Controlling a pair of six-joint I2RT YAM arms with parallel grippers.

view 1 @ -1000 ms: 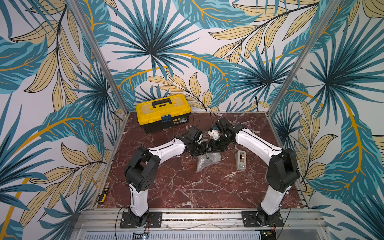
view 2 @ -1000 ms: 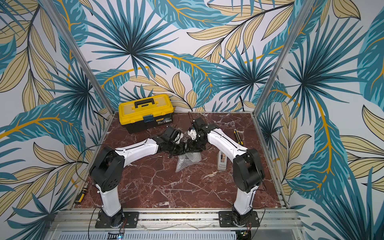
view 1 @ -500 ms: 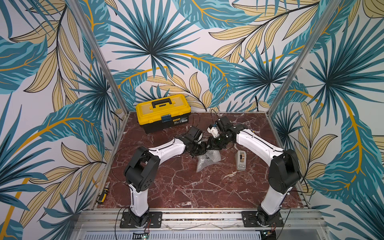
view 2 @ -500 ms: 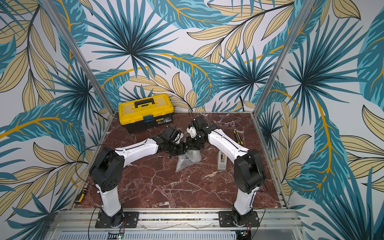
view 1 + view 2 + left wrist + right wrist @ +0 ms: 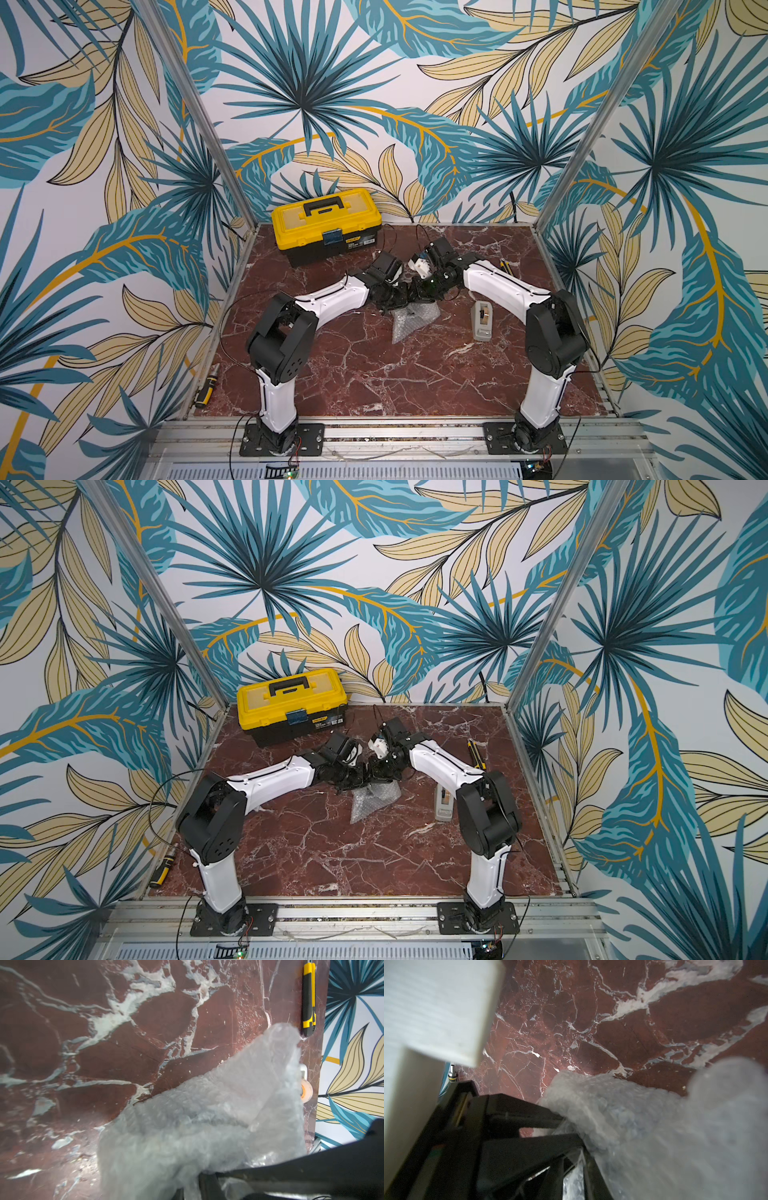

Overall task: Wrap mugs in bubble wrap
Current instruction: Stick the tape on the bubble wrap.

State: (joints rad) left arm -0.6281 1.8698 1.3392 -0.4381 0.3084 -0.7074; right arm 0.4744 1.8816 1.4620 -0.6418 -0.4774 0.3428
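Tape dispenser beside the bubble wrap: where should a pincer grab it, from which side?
Likely mid-body on the tape dispenser, coming straight down, jaws across its narrow width. It lies long and slim on the table, both long flanks clear of the bubble wrap.

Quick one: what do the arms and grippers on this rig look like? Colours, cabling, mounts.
Matching pair. The left arm and right arm have glossy white link shells and bulky black joint housings, and each is bolted to a black base plate. Thin black cables loop loosely alongside. The left gripper and right gripper are all black, with truss-like fingers. No markings legible.
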